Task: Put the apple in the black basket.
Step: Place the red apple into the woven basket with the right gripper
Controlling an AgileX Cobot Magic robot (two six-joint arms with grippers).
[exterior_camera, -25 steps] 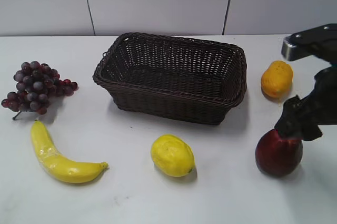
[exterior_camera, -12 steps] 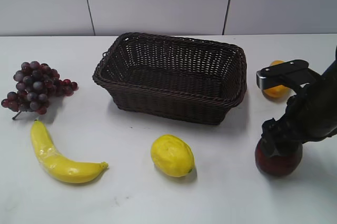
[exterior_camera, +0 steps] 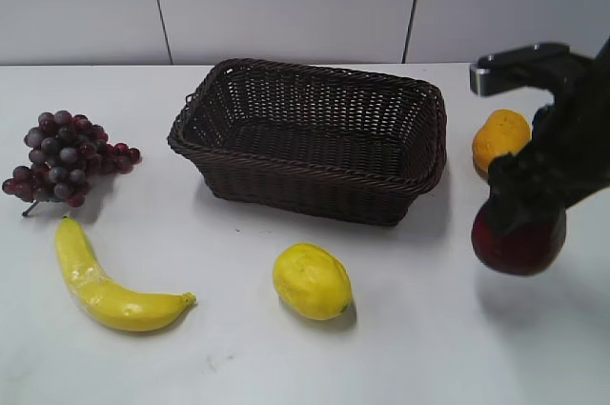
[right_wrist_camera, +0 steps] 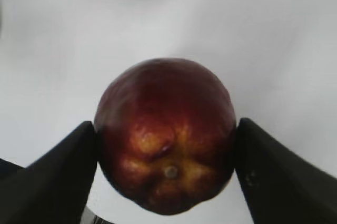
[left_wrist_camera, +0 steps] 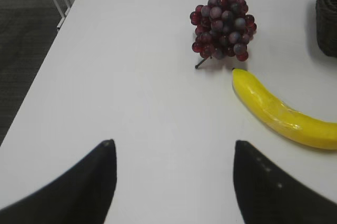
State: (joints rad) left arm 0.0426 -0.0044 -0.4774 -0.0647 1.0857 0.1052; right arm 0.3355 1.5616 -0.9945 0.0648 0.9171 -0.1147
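My right gripper (exterior_camera: 522,219) is shut on the dark red apple (exterior_camera: 519,245) and holds it above the table, to the right of the black basket (exterior_camera: 286,188). In the right wrist view both jaws (right_wrist_camera: 166,134) press the sides of the apple (right_wrist_camera: 165,129), with bare white table below it. The woven basket stands at the table's middle back and looks empty. My left gripper (left_wrist_camera: 174,153) is open and empty over bare table near the left edge; it is out of sight in the exterior view.
A yellow lemon (exterior_camera: 312,281) lies in front of the basket. An orange-yellow oval fruit (exterior_camera: 499,141) sits behind the apple. A banana (exterior_camera: 105,281) and purple grapes (exterior_camera: 63,157) lie at the left; both show in the left wrist view, banana (left_wrist_camera: 284,113), grapes (left_wrist_camera: 224,26).
My right gripper closed on the apple and lifted it off the table, rising a little. The other fruit and the basket have not moved.
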